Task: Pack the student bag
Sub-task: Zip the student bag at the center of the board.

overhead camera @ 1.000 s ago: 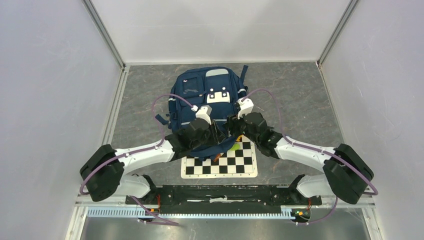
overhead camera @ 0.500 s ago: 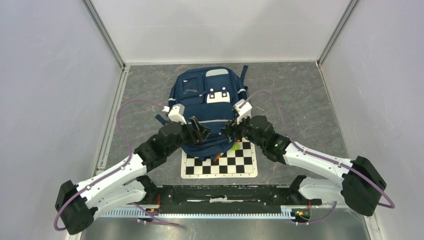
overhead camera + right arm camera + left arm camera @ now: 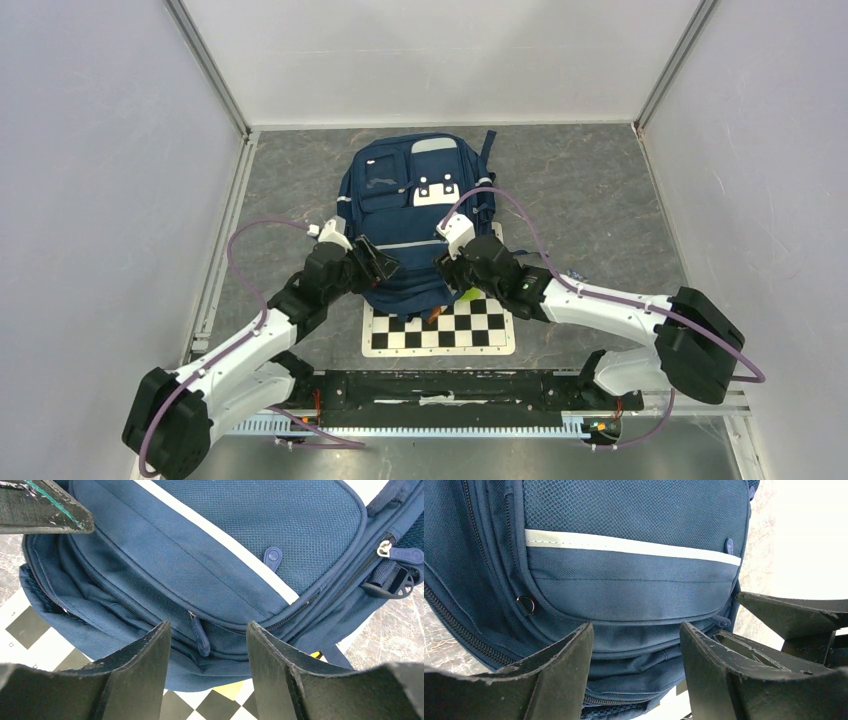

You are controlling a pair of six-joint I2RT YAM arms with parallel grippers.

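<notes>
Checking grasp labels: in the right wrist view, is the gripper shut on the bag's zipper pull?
No, the right gripper is open; its fingers stand apart with the zipper pull on the student bag free between them.

A black-and-white checkerboard plate (image 3: 440, 330) lies flat on the grey marbled desk (image 3: 600, 190), near its front edge. A small yellow-green item (image 3: 470, 294) and a small orange item (image 3: 432, 318) rest on the plate's far part, each only partly visible. White walls (image 3: 100, 150) enclose the desk.
</notes>
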